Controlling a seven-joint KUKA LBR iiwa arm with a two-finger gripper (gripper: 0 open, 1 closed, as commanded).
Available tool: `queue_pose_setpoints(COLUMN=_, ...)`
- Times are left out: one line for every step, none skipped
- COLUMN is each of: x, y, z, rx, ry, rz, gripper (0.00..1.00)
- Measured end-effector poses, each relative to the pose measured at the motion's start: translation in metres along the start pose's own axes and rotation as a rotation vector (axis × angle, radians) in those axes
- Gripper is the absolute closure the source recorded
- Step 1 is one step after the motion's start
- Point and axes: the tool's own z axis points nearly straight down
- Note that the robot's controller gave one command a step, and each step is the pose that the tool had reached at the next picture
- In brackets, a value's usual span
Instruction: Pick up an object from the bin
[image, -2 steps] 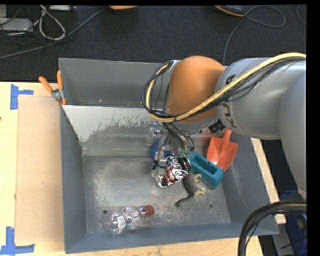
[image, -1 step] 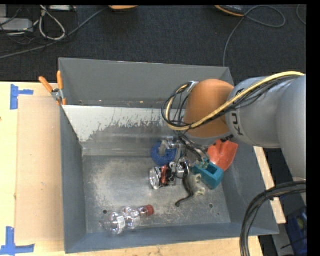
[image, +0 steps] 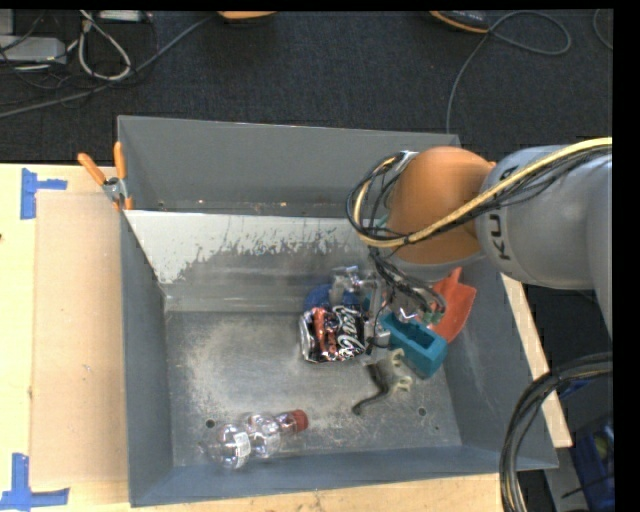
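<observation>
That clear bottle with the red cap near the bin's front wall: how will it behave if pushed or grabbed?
The clear bottle lies on its side, so a push would probably roll it across the bin floor. It looks crumpled and empty: likely light, and apt to buckle under a squeeze.

Even overhead light
A pale glare band crosses the far wall of the bin (image: 250, 245); the clear bottle (image: 250, 436) near its front edge glints; soft shadow lies under the arm (image: 540, 225).
</observation>
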Motion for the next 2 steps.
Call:
queue_pose_setpoints(x=0.002, y=0.006, z=0.024, rx=0.000, ry=0.005, rz=0.094, gripper=0.00)
queue_pose_setpoints(x=0.001, y=-0.015, z=0.031, rx=-0.002, ry=-0.005, rz=0.010, gripper=0.00)
